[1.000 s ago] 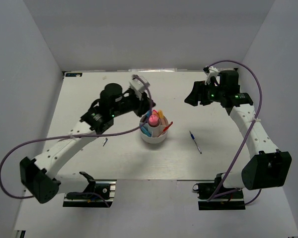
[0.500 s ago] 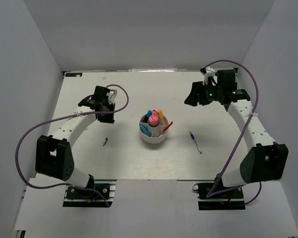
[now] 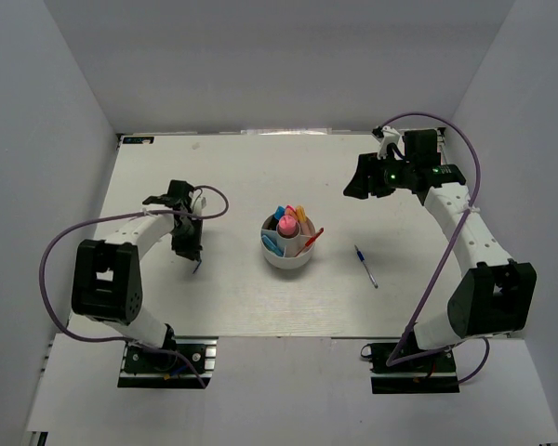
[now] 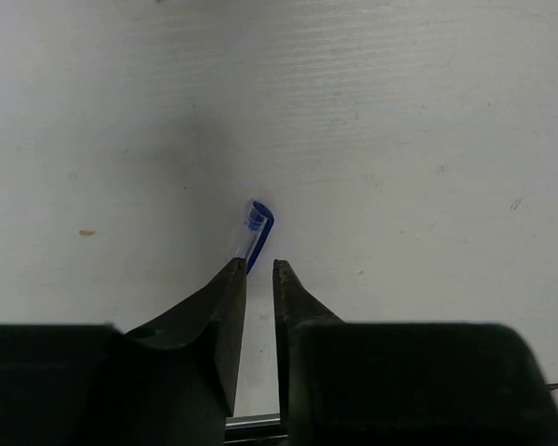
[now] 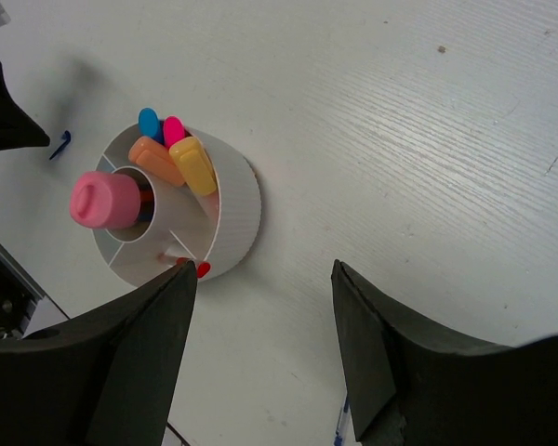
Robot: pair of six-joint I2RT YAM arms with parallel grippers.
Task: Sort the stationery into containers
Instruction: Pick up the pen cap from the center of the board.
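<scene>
Blue plastic sits below the left fingers (image 4: 225,307), which are still slightly open over a short blue pen (image 4: 257,228) lying left of centre on the worktop (image 3: 242,307). A second ago this arm hung over the white cup (image 3: 287,255), centre frame, so a new pickup looks begun. The right fingers (image 5: 158,344) stay spread, upper right.

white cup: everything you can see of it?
The white cup is round, low and plastic-looking, with inner walls splitting it around a central well. It stands upright on the table, untouched by the left hand or right hand. A pink highlighter stands in the well. Orange, yellow, blue and pink markers lean together at one side, and a red pen pokes over the rim.
</scene>
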